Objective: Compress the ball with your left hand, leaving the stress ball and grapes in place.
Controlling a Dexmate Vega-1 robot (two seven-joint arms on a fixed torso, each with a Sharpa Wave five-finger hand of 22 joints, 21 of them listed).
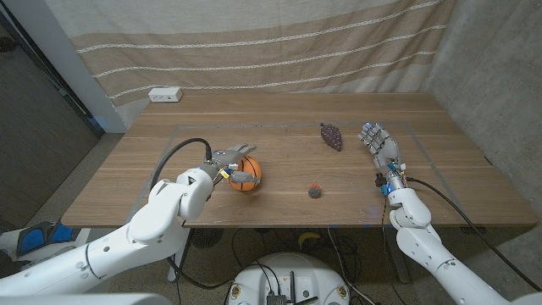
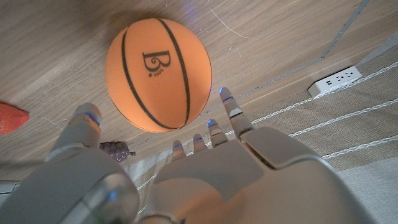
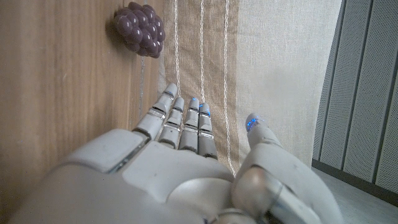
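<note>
So the left hand (image 1: 227,166) is right up on the orange ball (image 1: 246,174) at the bench (image 1: 127,178) front-left, fingers spread around it but not clamped, and the ball looks round, so I'd say the squeeze hasn't happened yet. Grapes (image 1: 331,136) and the little stress ball (image 1: 315,191) sit well apart, undisturbed. Right hand (image 1: 380,145) is open, fingers straight, holding nothing.

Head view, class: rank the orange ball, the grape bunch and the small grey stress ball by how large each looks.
1. orange ball, largest
2. grape bunch
3. small grey stress ball, smallest
All lie at similar depth, so the order looks safe.
</note>
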